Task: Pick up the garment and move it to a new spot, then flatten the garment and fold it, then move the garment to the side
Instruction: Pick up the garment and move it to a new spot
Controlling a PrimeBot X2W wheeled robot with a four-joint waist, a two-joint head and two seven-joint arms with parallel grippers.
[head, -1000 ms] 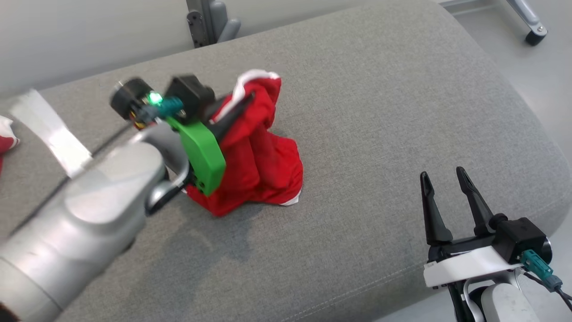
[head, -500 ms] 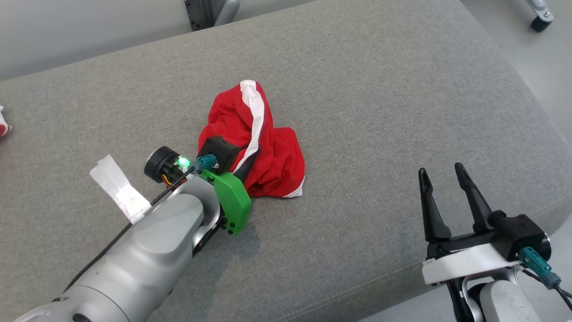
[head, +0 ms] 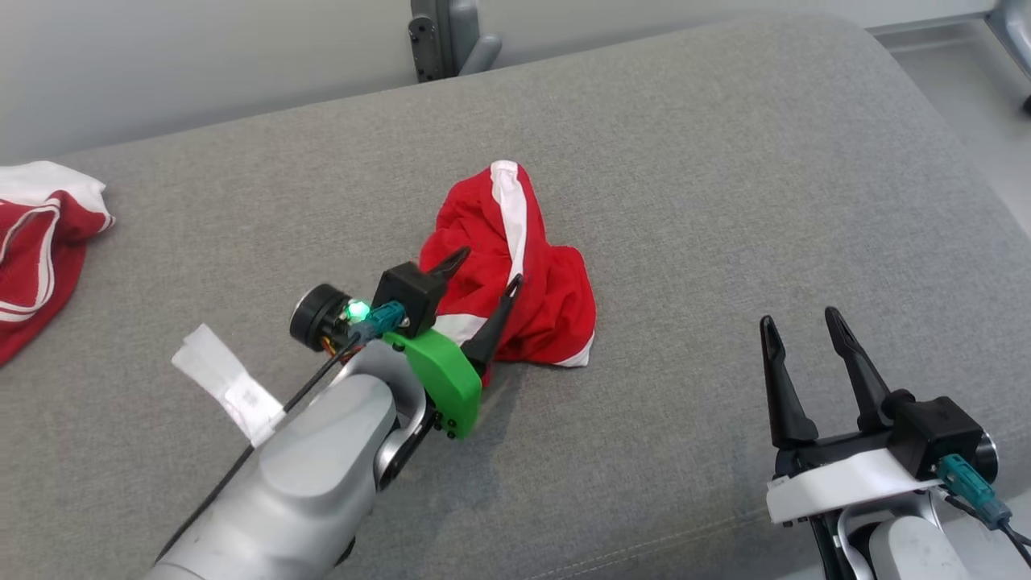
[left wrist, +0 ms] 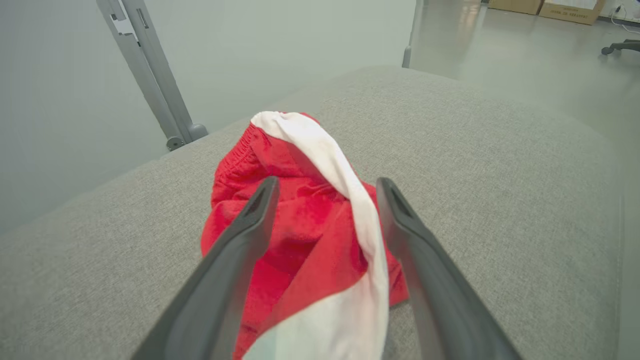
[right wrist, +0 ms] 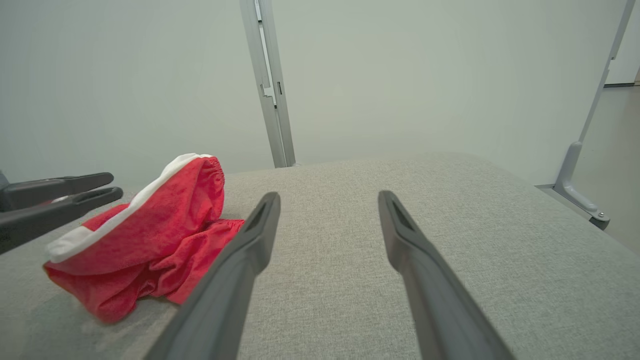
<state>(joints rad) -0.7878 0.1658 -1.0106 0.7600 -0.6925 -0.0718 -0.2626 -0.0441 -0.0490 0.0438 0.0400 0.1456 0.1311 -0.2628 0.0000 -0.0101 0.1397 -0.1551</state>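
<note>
Left end effector (head: 490, 266): spread wide, gripping nothing; set low over the near-left part of the garment (head: 548, 298), with one finger to each side of its white band in the left wrist view; contact with the cloth not discernible.
Right end effector (head: 797, 316): spread wide, empty; held at the near edge of the bench (head: 725, 161) by its near right corner, well apart from the garment.
Left wrist: fitted with a green cover (head: 439, 379) and a lit green lamp (head: 355, 308); white tag (head: 225, 383) hanging beside the forearm.
Garment: red shorts with a white band and white hem, crumpled in a heap near the middle of the bench; gathered elastic edge at the top of the heap; free of any grip.
Second garment (head: 40, 242): red and white, lying at the left edge of the bench, well apart from the heap.
Bench: grey, upholstered, with rounded corners.
Surroundings: grey metal post (head: 443, 36) behind the far edge; pale wall beyond.
</note>
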